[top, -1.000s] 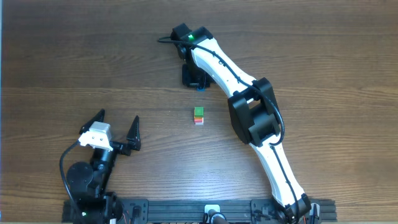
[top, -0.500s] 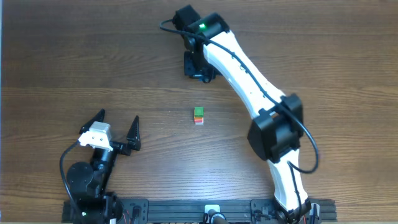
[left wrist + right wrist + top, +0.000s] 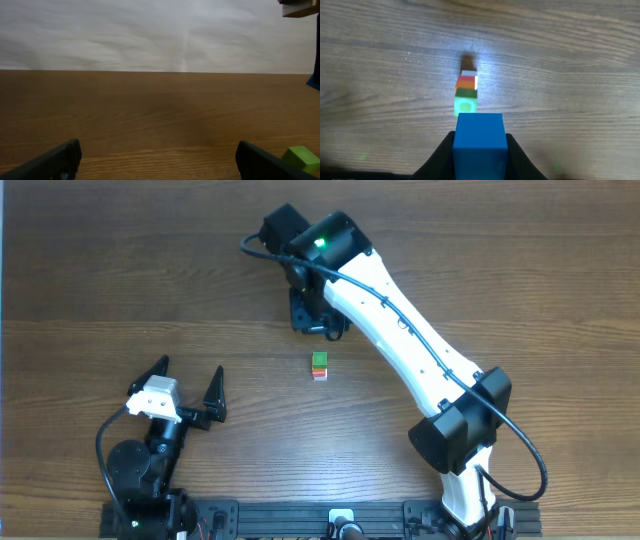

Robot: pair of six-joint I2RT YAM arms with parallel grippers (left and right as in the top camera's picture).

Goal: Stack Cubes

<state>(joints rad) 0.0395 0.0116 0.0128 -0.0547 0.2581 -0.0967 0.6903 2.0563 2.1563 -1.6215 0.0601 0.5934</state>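
Between my right gripper's (image 3: 480,161) fingers sits a solid blue cube (image 3: 479,137), clamped firmly and held up off the brown wooden table (image 3: 580,60). Just beyond it stands the small stack: a green cube (image 3: 465,106) on an orange cube on a red cube (image 3: 466,91) on a white cube (image 3: 468,75). My left gripper (image 3: 190,383) gapes wide, well apart, near its base.

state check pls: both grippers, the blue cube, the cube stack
blue cube: held aloft, not yet on the stack
right gripper: jaws shut on blue cube
left gripper: jaws open, empty
stack: upright, green cube on top
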